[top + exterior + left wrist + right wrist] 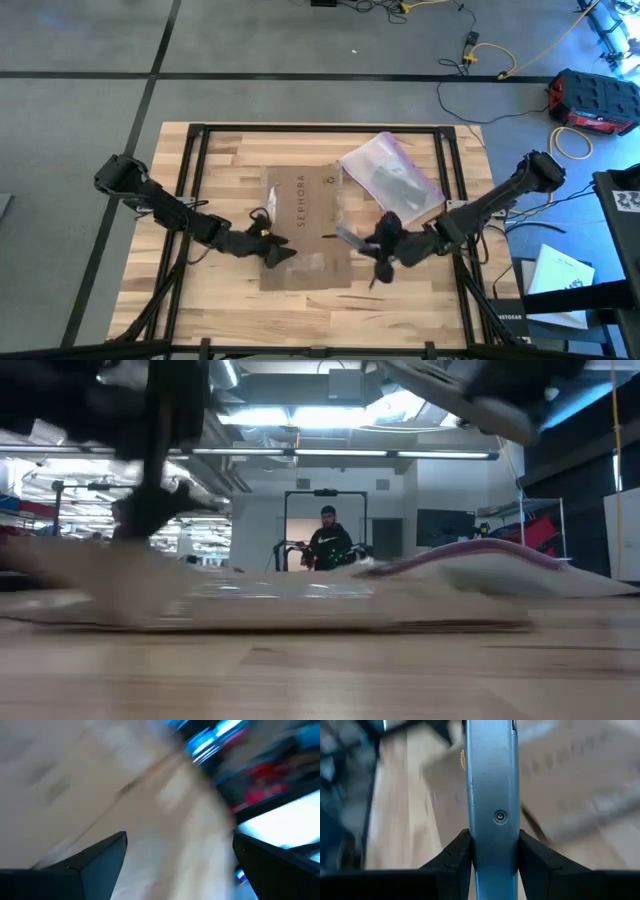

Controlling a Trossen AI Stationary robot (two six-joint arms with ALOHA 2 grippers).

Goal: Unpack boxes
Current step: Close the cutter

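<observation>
A flattened brown cardboard box [300, 225] with black "SEPHORA" lettering lies in the middle of the table; it shows as a low brown slab in the low view [280, 605]. My left gripper [276, 253] is open over the box's near left part, and pale wood fills the gap between its fingers in the left wrist view [175, 820]. My right gripper [384, 254] is at the box's right edge, shut on a grey-blue knife-like tool [350, 238]. A clear plastic bag [392, 176] with a purple edge lies at the box's far right. My left gripper: I cannot tell whether its fingers touch the box. My right gripper pinches the tool's flat grey-blue body [492, 845] between its two fingers [455, 855]. The tool runs forward along the fingers, out past their tips toward the box. Whether its far end touches the cardboard does not show.
A black frame [190, 180] runs around the wooden table top. Bare wood lies on the near side of the box [300, 310] and to its left. A person [328, 540] stands in the room far behind the table. Cables and a red case lie on the floor at the far right.
</observation>
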